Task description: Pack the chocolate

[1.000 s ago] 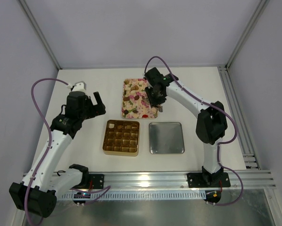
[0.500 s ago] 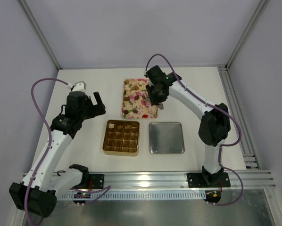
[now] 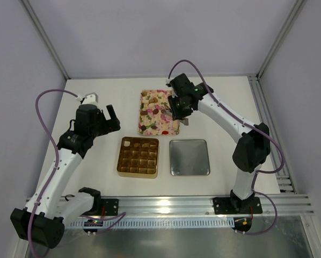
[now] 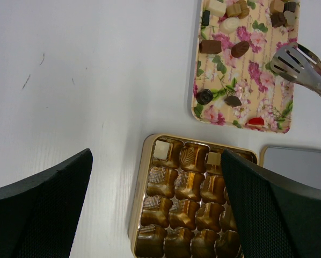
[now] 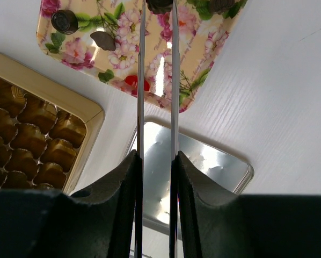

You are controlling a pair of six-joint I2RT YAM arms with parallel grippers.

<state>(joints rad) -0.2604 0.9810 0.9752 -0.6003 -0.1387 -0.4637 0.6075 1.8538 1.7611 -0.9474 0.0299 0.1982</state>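
The right gripper [image 5: 156, 161] is squeezing metal tongs [image 5: 141, 80]. Far out past its jaws, the tong tips hold a dark chocolate [image 5: 159, 5] above the flowery tray [image 5: 201, 59]. The left gripper [image 3: 111, 115] is spread wide, holding nothing, with the gold box [image 4: 137, 204] below its jaws. That little chocolate could slip from the thin tips.

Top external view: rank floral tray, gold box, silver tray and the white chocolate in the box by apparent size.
1-2, too alike to rank: floral tray, gold box
3. silver tray, slightly smaller
4. white chocolate, by far the smallest
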